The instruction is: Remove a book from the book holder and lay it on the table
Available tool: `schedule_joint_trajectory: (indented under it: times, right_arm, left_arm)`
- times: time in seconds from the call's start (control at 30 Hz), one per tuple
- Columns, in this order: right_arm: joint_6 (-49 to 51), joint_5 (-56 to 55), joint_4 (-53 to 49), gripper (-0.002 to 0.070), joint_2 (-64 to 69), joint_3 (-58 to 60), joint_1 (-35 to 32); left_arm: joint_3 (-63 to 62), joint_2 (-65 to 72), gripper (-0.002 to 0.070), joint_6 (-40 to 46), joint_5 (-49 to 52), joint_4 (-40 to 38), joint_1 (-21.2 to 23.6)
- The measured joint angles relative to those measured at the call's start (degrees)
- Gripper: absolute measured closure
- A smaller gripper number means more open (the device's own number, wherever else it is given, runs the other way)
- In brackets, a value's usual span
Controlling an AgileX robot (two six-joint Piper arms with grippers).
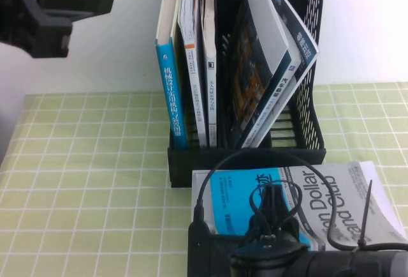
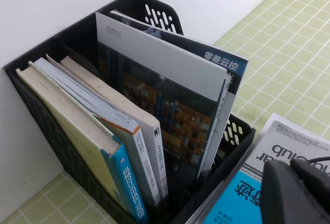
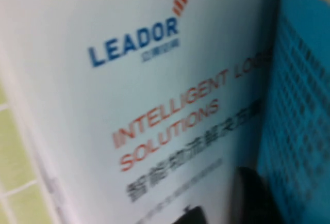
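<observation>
**A:** Where is the book (image 1: 331, 194) right now?

**B:** Flat on the table (image 1: 83, 187), cover up, just in front of the book holder (image 1: 245, 159) and near my edge of the bench, toward its right corner. Its cyan half with black characters lies to the left, the grey half reading "Dollar" to the right. Under it a white brochure (image 3: 129, 95) shows, printed "LEADOR" and "INTELLIGENT ... SOLUTIONS"; the book's blue part overlaps one side of it.

**A:** And your tools?

**B:** My right gripper (image 1: 274, 210) sits low over the cyan half of the book, cables looping above it. Its fingers are partly spread, but I cannot tell whether they are touching the cover; my own arm hides that. My left gripper (image 1: 60, 9) is high up by the far left corner, well apart from the book; it is closed.

**A:** What's in the holder?

**B:** It stands at the far edge against the white wall. In the left compartments, 3 books stand nearly upright: a thick blue-spined book (image 1: 171, 92) with white Chinese lettering, then 2 thinner ones with pale spines (image 1: 203, 66). Farther right, a dark-covered booklet (image 2: 160, 105) with orange pictures and a white top band leans to the right, and a blue-and-white magazine (image 1: 299, 47) leans behind it against the perforated side wall.
</observation>
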Motion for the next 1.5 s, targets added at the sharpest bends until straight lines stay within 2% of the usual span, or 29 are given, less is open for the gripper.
schedule_joint_trajectory:
  times: [0.07,0.17,0.2,0.27,0.33,0.43,0.57,0.6,0.7,0.83,1.0,1.13,1.2,1.33,1.4,1.5]
  right_arm:
    - [-1.7,0.0,2.9,0.0335,0.0,-0.1,0.0]
    - [-8.4,-0.9,9.8,0.0146,-1.1,-0.1,0.0]
    - [-11.7,-1.1,12.8,0.0103,-2.1,-0.1,0.1]
    - [-18.4,-1.4,19.1,0.0064,-5.1,-0.4,0.1]
    - [-25.3,-0.3,27.7,0.0066,-8.7,-1.6,0.3]
    - [-32.7,1.8,39.4,0.0169,-14.5,-4.1,0.4]
    - [-39.8,3.0,47.0,0.0511,-22.8,-7.6,0.4]
    - [-40.3,3.0,47.2,0.0568,-24.9,-8.2,0.4]
    - [-38.7,3.0,44.5,0.0644,-30.8,-8.8,0.4]
    - [-35.9,3.5,37.8,0.0666,-38.4,-7.5,0.4]
    - [-26.1,-6.7,28.8,0.0671,-48.8,2.0,0.4]
    - [-4.0,-14.8,10.7,0.0672,-55.5,14.5,0.4]
    - [10.2,-15.2,0.4,0.0672,-57.9,21.0,0.4]
    - [32.0,-12.2,-14.3,0.0673,-61.6,29.8,0.4]
    - [39.5,-10.0,-18.4,0.0673,-63.4,32.5,0.4]
    - [44.5,-7.6,-20.3,0.0673,-64.8,34.2,0.4]
  left_arm:
    - [0.2,-0.6,0.0678,0.0,0.3,0.2,0.0]
    - [1.7,-2.6,0.0678,0.0,0.3,0.1,0.0]
    - [2.6,-3.6,0.0678,0.0,0.3,0.1,0.0]
    - [5.5,-6.1,0.0678,0.0,0.3,0.1,0.0]
    - [9.4,-9.4,0.0678,0.0,-0.2,0.0,0.0]
    - [17.9,-15.8,0.0678,0.0,-2.5,-1.9,0.0]
    - [32.1,-27.8,0.0678,0.4,-8.4,-8.1,0.0]
    - [35.7,-30.9,0.0677,1.1,-10.2,-10.0,0.0]
    - [44.9,-39.7,0.0678,2.9,-15.0,-13.6,0.0]
    - [54.8,-49.8,0.0678,3.3,-18.8,-14.9,0.0]
    - [64.8,-56.7,0.0677,2.5,-25.2,-15.2,0.0]
    - [71.4,-57.4,0.0678,-0.4,-34.1,-15.6,0.0]
    - [74.5,-57.4,0.0678,-0.9,-38.3,-15.8,0.0]
    - [77.9,-57.4,0.0678,-1.4,-41.7,-16.0,0.0]
    - [78.3,-57.4,0.0678,-1.5,-41.7,-16.1,0.0]
    - [78.5,-57.4,0.0678,-1.7,-41.6,-16.5,0.0]
